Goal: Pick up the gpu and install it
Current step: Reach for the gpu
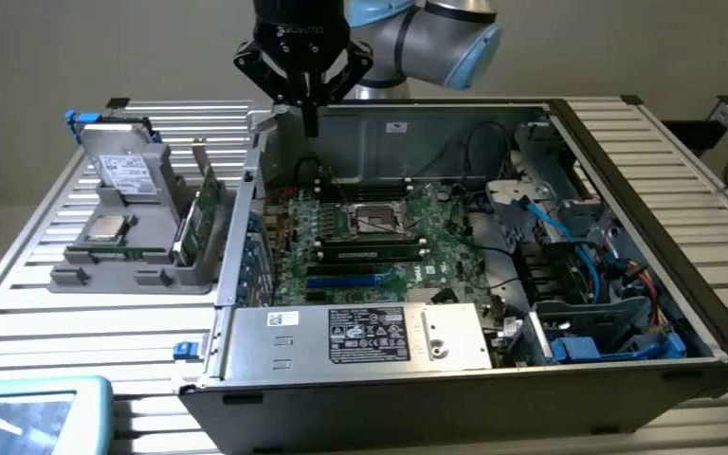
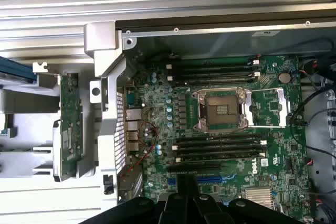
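Observation:
The gpu (image 1: 208, 213) stands on edge in a grey holder rack (image 1: 130, 275) on the exterior view's left, outside the open computer case (image 1: 465, 374). In the wrist view the gpu (image 2: 69, 124) shows edge-on as a narrow green board in the rack. My gripper (image 1: 310, 121) hangs shut above the case's far left corner, to the exterior view's right of the gpu and apart from it, with nothing between its fingers. In the wrist view my gripper (image 2: 185, 190) hovers over the motherboard (image 2: 226, 114), near the blue and black expansion slots.
The rack also holds a silvery drive (image 1: 124, 171) and a processor chip (image 1: 109, 226). The case's metal wall (image 2: 107, 124) stands between rack and motherboard. Cables and blue drive bays (image 1: 591, 303) fill the case's right side. A power supply (image 1: 364, 336) lies at its front.

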### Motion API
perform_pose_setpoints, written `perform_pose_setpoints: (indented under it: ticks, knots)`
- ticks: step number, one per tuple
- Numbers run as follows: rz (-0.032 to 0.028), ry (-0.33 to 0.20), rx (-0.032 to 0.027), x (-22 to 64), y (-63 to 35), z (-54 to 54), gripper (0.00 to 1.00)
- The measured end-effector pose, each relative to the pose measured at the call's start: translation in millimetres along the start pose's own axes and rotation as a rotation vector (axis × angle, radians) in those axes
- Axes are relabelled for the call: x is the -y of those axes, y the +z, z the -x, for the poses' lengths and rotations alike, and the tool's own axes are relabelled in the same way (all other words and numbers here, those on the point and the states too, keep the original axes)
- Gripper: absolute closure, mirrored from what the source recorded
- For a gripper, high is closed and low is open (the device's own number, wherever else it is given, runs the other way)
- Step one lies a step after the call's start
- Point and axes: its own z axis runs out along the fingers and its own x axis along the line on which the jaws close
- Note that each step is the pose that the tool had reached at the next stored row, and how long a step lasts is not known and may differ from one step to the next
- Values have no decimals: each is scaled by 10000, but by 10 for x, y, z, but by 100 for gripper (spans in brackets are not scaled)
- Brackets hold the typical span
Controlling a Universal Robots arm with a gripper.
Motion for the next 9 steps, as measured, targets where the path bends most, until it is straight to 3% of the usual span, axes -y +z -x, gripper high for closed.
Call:
perform_pose_setpoints:
  ticks: [9]
  knots:
    - [0,0,0,0,0,0,89]
